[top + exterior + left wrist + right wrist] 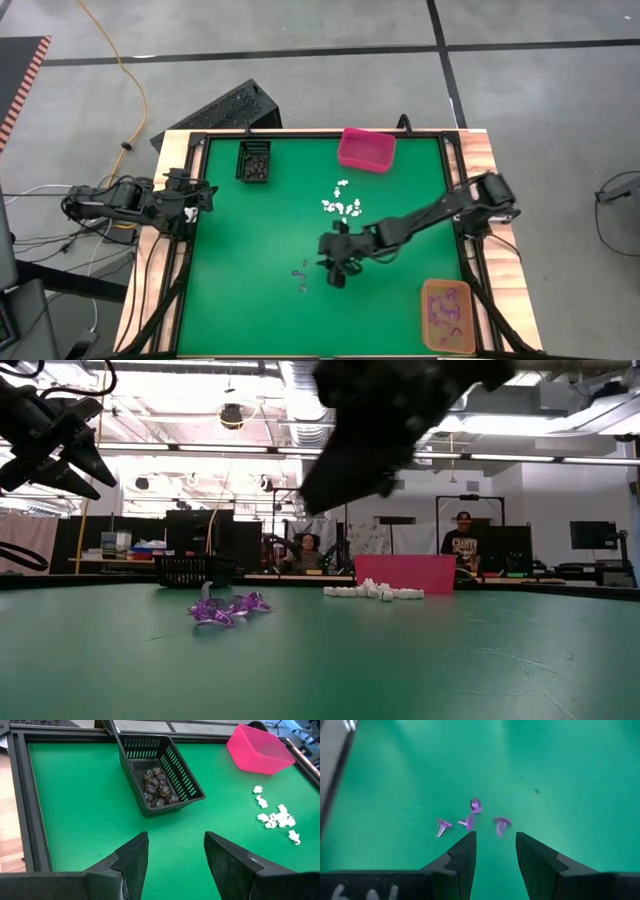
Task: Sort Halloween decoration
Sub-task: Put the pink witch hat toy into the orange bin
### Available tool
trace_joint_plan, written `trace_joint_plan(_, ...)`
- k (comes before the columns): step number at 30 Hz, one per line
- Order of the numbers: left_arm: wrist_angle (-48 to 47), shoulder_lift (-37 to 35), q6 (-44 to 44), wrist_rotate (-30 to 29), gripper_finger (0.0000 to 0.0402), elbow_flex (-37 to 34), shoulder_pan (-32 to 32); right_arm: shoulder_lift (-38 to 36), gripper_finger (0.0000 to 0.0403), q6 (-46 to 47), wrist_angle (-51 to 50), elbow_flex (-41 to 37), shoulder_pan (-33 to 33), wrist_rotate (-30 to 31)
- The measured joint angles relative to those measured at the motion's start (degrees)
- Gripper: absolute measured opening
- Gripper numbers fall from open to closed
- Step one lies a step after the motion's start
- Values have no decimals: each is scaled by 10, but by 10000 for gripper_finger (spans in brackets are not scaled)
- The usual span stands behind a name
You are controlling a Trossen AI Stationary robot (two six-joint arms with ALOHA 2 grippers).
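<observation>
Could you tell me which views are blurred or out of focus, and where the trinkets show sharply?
Low view: the right arm's dark mass at the top is a blur, while the purple trinkets and white trinkets are fairly crisp. Right wrist view: the purple trinkets look soft. Left wrist view: the black bin is sharp.

High view: set above, faced straight down; the whole green table [250, 250], both arms and surrounding floor were taken in from afar.

Low view: placed at table-top height, faced level across the mat into the room behind; the purple trinkets [222, 608] were seen close, the pink bin [405, 573] farther.

Left wrist view: looked past its own fingers [132, 855] over the black basket [159, 772] and pink bin, both shared with the high view.

Right wrist view: held close above the purple trinkets, shared with the low view.
</observation>
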Motion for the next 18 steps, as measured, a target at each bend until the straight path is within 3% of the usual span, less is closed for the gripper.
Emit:
trace_joint_plan(6,0,0,0,1,183,0,0,94,169,-143,-28,101,-1,-1)
trace_joint_plan(11,0,0,0,3,183,0,0,145,169,-236,-122,177,-14,-25)
trace_joint_plan(18,-1,0,0,3,183,0,0,166,168,-333,-176,211,-49,-74)
